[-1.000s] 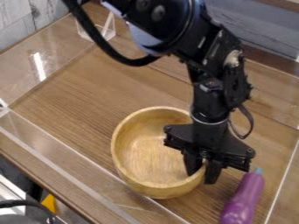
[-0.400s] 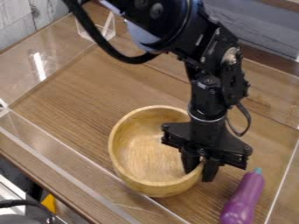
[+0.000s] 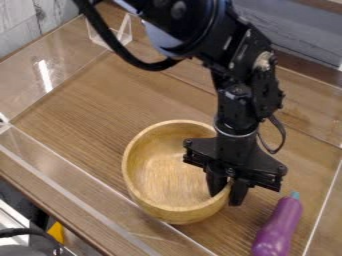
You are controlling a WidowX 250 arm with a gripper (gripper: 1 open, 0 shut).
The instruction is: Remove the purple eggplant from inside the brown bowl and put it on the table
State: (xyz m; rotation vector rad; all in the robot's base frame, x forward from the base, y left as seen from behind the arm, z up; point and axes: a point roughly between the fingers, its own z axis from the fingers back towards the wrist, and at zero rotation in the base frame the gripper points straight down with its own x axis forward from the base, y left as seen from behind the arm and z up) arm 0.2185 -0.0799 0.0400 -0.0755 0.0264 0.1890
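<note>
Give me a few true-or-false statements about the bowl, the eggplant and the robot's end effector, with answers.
1. The eggplant lies inside the bowl. False: it lies on the table, right of the bowl.
2. The bowl holds nothing but the end effector's tip. True.
3. The end effector holds the eggplant. False: it is apart from the eggplant, down at the bowl's right rim.
4. The end effector points downward. True.
5. The bowl is tipped on its side. False: it sits upright, opening upward.
</note>
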